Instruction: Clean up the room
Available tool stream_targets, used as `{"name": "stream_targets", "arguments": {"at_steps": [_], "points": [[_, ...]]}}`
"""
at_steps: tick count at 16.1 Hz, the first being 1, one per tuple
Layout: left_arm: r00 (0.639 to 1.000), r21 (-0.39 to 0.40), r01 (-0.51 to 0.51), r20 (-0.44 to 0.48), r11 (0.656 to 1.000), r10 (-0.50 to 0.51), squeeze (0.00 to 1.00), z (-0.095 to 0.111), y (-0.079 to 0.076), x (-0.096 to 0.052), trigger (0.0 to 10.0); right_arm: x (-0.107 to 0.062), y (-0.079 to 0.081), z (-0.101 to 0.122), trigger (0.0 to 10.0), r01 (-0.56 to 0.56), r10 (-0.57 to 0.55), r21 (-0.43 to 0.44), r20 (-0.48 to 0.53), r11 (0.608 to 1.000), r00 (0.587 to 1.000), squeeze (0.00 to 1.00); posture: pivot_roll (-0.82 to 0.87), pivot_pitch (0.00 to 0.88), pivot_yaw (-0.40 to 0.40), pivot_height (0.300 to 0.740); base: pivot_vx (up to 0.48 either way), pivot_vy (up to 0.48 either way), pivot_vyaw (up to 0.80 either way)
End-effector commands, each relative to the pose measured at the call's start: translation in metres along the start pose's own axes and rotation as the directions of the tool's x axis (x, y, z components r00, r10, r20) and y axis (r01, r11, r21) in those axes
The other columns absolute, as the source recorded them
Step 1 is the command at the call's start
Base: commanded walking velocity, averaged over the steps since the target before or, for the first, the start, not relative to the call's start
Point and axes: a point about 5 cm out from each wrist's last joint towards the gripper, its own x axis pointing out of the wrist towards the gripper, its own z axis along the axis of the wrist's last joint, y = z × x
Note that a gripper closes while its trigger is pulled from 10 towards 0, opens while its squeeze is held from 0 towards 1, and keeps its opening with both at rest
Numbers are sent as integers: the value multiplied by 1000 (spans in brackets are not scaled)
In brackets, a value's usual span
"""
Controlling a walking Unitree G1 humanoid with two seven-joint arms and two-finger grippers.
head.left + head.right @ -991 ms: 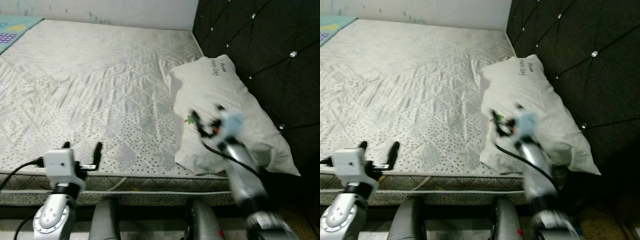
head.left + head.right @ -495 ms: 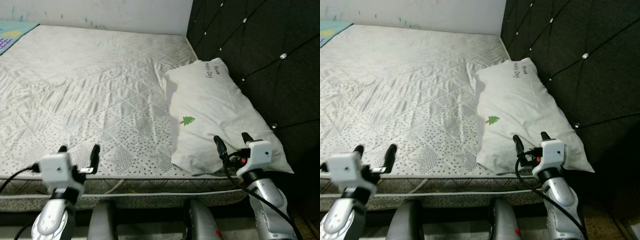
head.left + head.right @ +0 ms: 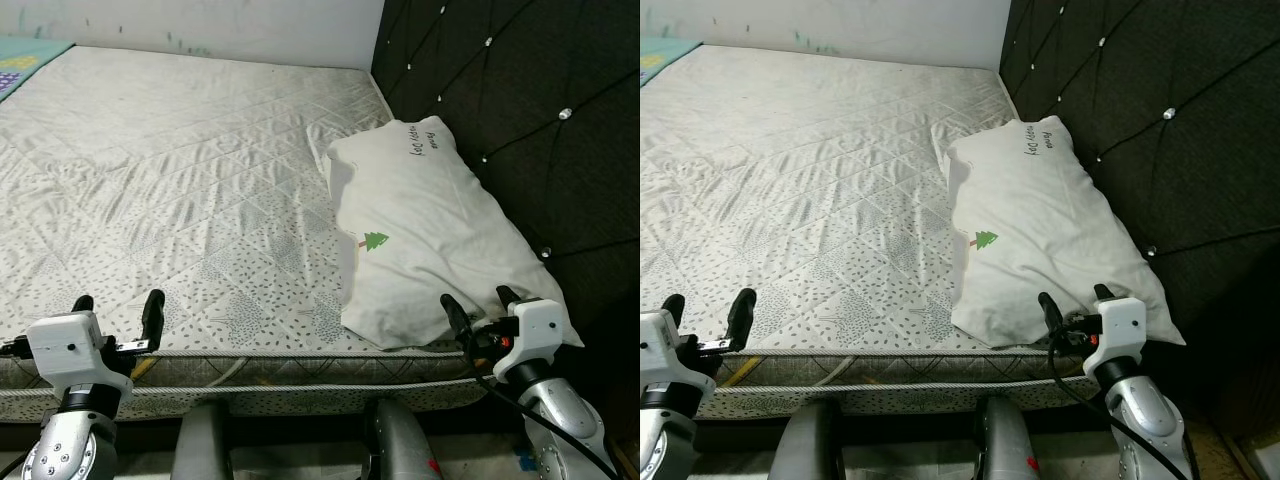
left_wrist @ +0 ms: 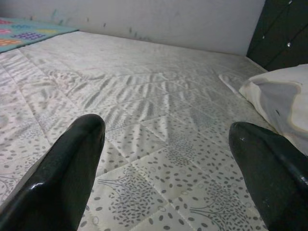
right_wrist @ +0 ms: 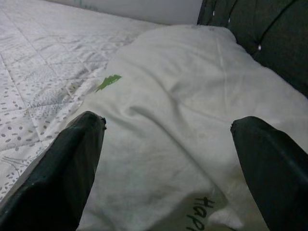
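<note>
From the left eye view, a bare quilted mattress (image 3: 190, 190) fills the bed, and a white pillow (image 3: 430, 240) with a small green tree print lies on its right side against the dark tufted headboard (image 3: 520, 110). The left gripper (image 3: 115, 308) hangs at the mattress's near edge with its two black fingers spread apart, holding nothing. The right gripper (image 3: 482, 305) sits at the pillow's near corner, fingers likewise apart and empty.

The right eye view gives the same layout, the pillow (image 3: 1040, 230) running lengthwise beside the headboard.

In the left wrist view, both fingers (image 4: 67, 173) stand wide over the patterned mattress, the pillow's edge off to one side.

In the right wrist view, the spread fingers (image 5: 72, 168) frame the pillow (image 5: 178, 125), close before them
</note>
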Motion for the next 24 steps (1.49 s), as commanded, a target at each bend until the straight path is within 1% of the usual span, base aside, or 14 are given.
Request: {"name": "stream_targets", "arguments": {"at_steps": [1, 3, 4, 5, 6, 8, 9, 10, 13, 16, 19, 21, 24], "points": [[1000, -5, 11, 10, 1000, -11, 0, 4, -4, 2, 10000, 5, -1, 9, 10000, 21, -21, 8, 12, 1000, 1000, 0, 34, 28, -68, 561, 0, 0, 0], [999, -23, 34, 9, 999, -33, 0, 3, -13, 5, 10000, 19, 11, 16, 10000, 62, -62, 45, 17, 997, 998, 0, 36, 28, -68, 561, 0, 0, 0], [999, -25, 36, 8, 999, -36, 0, 3, -14, 5, 10000, 22, 14, 19, 10000, 69, -70, 50, 19, 996, 997, 0, 37, 28, -68, 561, 0, 0, 0], [999, -27, 38, 7, 999, -38, 0, 3, -15, 6, 10000, 26, 17, 22, 10000, 79, -81, 79, 21, 994, 996, 0, 38, 28, -68, 561, 0, 0, 0], [999, -29, 41, 5, 999, -41, 0, 2, -15, 6, 10000, 31, 21, 25, 10000, 87, -91, 128, 25, 988, 996, 0, 32, 29, -64, 561, 0, 0, 0], [999, -37, 34, -16, 999, -34, 0, -4, -13, 6, 10000, 41, 30, 29, 10000, 87, -96, 190, 38, 978, 995, 0, 34, 27, -63, 561, 0, 0, 0], [999, -42, 31, -24, 999, -32, 0, -5, -13, 5, 10000, 47, 35, 35, 10000, 76, -88, 205, 52, 976, 995, 0, 37, 27, -64, 561, 0, 0, 0], [999, -40, 33, -22, 999, -34, 0, -5, -14, 5, 10000, 49, 38, 39, 10000, 63, -76, 200, 58, 978, 995, 0, 37, 27, -64, 575, 0, 0, 0], [999, -41, 32, -22, 999, -33, 0, -5, -14, 6, 10000, 52, 33, 41, 10000, 83, -93, 188, 47, 979, 995, 0, 43, 28, -69, 610, 0, 0, 0], [999, -47, 41, -23, 998, -42, 0, -6, -18, 6, 10000, 54, 28, 43, 10000, 98, -108, 198, 40, 975, 993, 0, 41, 29, -72, 645, 0, 0, 0], [998, -48, 50, -24, 998, -52, 0, -7, -20, 7, 10000, 54, 28, 43, 10000, 102, -112, 196, 37, 975, 993, 0, 41, 29, -72, 670, 0, 0, 0], [998, -45, 56, -26, 997, -57, 0, -7, -20, 8, 10000, 54, 29, 42, 10000, 103, -111, 197, 32, 975, 993, 0, 40, 24, -72, 705, 0, 0, 0], [998, -48, 60, -27, 997, -61, 0, -8, -21, 9, 10000, 56, 29, 40, 10000, 108, -115, 190, 27, 976, 993, 0, 41, 16, -66, 735, 0, 0, 0]]}}
